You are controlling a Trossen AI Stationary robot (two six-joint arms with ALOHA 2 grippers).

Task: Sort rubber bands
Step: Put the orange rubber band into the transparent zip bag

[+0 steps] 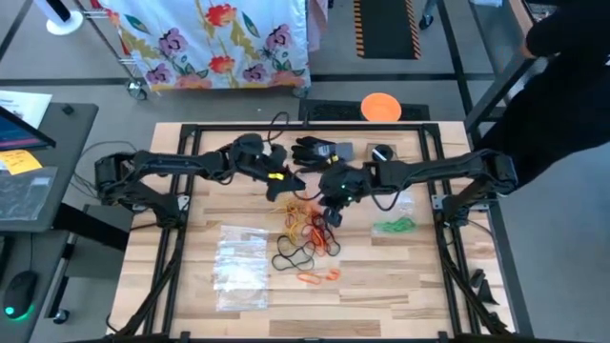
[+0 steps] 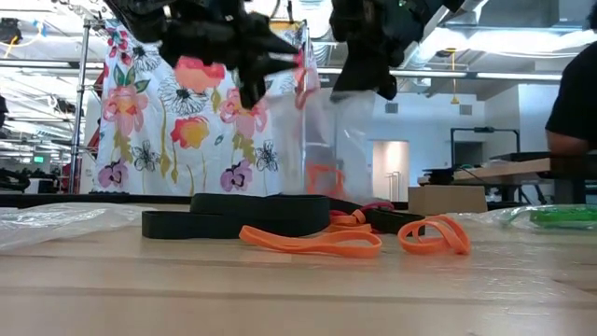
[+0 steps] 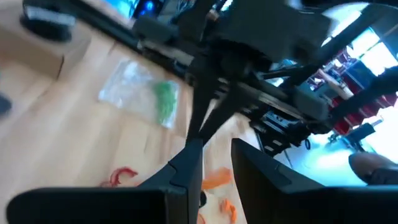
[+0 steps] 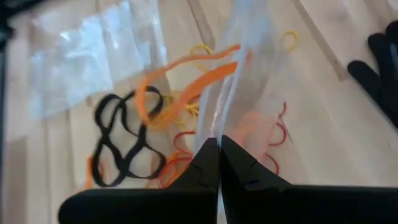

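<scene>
Both arms meet over the middle of the table in the high view. The right gripper (image 4: 219, 146) is pinched tight on the edge of a clear plastic bag (image 4: 249, 74); its wrist view shows the film running right between the closed fingertips, and the low view shows the bag (image 2: 326, 131) hanging above the wood with something orange inside.

The left gripper (image 1: 282, 178) sits just left of it, center of the frame. Its fingers (image 3: 186, 168) have a gap between them in the left wrist view, but I can't tell if they're gripping anything or just parted.

The rubber bands (image 1: 310, 233) are mostly loose on the table, in a pile just below center: black loops (image 4: 121, 146), orange ones (image 2: 312, 243), plus red and yellow mixed in. Green bands (image 1: 394, 227) sit apart at center right, in their own clear bag as far as the left wrist view shows.

Empty clear bags (image 1: 240, 267) lie at lower left of the pile. A black glove (image 1: 319, 150) sits at the top center of the table.
</scene>
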